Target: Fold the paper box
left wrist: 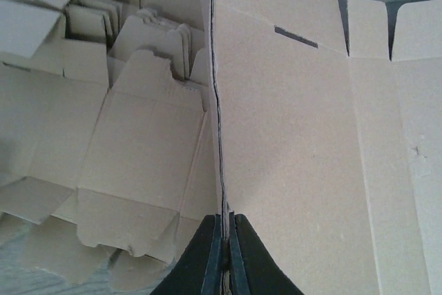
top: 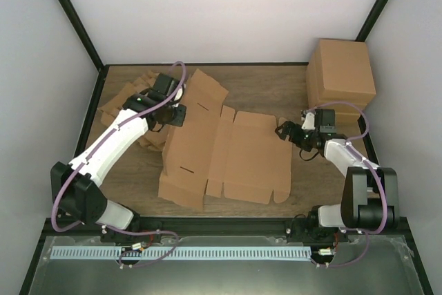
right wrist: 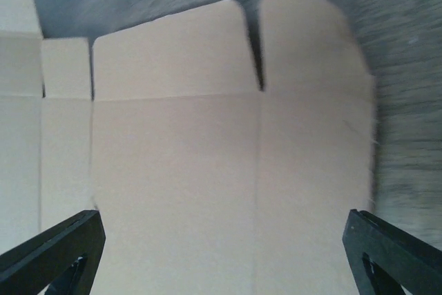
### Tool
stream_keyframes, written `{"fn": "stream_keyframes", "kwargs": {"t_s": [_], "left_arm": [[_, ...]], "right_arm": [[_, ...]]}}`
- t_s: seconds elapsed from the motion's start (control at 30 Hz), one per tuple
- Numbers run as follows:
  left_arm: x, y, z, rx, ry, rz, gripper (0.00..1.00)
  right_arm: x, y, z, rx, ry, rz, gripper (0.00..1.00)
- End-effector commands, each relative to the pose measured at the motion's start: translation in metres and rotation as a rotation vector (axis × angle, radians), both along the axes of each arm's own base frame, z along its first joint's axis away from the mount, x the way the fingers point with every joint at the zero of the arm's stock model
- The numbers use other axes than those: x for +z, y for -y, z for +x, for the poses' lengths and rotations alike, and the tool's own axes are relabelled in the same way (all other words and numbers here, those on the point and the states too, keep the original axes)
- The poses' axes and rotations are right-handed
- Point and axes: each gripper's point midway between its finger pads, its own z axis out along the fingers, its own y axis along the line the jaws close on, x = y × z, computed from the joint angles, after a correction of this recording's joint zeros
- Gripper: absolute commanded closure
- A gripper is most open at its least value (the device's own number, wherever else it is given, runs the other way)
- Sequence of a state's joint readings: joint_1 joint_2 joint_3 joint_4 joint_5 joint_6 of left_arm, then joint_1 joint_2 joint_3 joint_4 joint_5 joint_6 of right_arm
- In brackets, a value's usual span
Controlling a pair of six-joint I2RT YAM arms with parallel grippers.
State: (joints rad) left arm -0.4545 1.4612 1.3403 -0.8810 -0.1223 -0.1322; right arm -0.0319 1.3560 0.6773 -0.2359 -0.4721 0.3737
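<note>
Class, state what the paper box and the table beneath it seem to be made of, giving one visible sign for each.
Paper box: brown cardboard, probably corrugated, matt, unprinted; die-cut slots and creased fold lines show.
Table: apparently wood or wood-look laminate; brown streaky grain.

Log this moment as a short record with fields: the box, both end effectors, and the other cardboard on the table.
paper box: left panel raised, the rest lying flat
left end effector: shut on the raised panel's edge
right end effector: open, at the box's right flaps; contact unclear
heap of blanks: back left, beside the raised panel
block of boxes: back right corner
</note>
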Motion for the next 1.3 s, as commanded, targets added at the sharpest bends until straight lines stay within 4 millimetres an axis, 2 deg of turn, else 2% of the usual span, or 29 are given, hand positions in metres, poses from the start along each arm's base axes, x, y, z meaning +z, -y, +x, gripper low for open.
{"fn": "stream_keyframes", "kwargs": {"t_s": [0.0, 0.13, 0.27, 0.33, 0.4, 0.53, 0.7, 0.8, 0.93, 1.1, 1.27], "left_arm": [[0.024, 0.009, 0.003, -0.072, 0.074, 0.117, 0.96], [0.046, 0.027, 0.011, -0.117, 0.156, 0.188, 0.96], [0.067, 0.048, 0.016, -0.170, 0.255, 0.306, 0.96], [0.069, 0.057, 0.017, -0.207, 0.288, 0.398, 0.96], [0.074, 0.061, 0.020, -0.206, 0.325, 0.487, 0.96], [0.081, 0.080, 0.024, -0.238, 0.351, 0.500, 0.96], [0.088, 0.110, 0.022, -0.310, 0.418, 0.622, 0.96], [0.090, 0.125, 0.020, -0.332, 0.468, 0.725, 0.96], [0.091, 0.141, 0.019, -0.367, 0.499, 0.767, 0.96], [0.087, 0.159, 0.014, -0.424, 0.529, 0.831, 0.96], [0.082, 0.176, 0.011, -0.481, 0.545, 0.823, 0.96]], "right_arm": [[0.014, -0.033, -0.011, 0.146, 0.045, 0.114, 0.05], [0.012, -0.049, -0.028, 0.205, 0.028, 0.206, 0.18], [0.012, -0.058, -0.048, 0.238, 0.027, 0.242, 0.49], [0.012, -0.061, -0.060, 0.251, 0.030, 0.256, 0.62], [0.010, -0.065, -0.072, 0.264, 0.026, 0.273, 0.69], [0.000, -0.077, -0.091, 0.290, -0.016, 0.304, 0.77], [-0.017, -0.086, -0.100, 0.305, -0.066, 0.316, 0.98], [-0.024, -0.087, -0.098, 0.305, -0.083, 0.299, 0.99], [-0.034, -0.097, -0.100, 0.327, -0.120, 0.275, 0.99], [-0.050, -0.123, -0.111, 0.378, -0.184, 0.248, 0.99], [-0.048, -0.154, -0.125, 0.432, -0.186, 0.239, 0.99]]}}
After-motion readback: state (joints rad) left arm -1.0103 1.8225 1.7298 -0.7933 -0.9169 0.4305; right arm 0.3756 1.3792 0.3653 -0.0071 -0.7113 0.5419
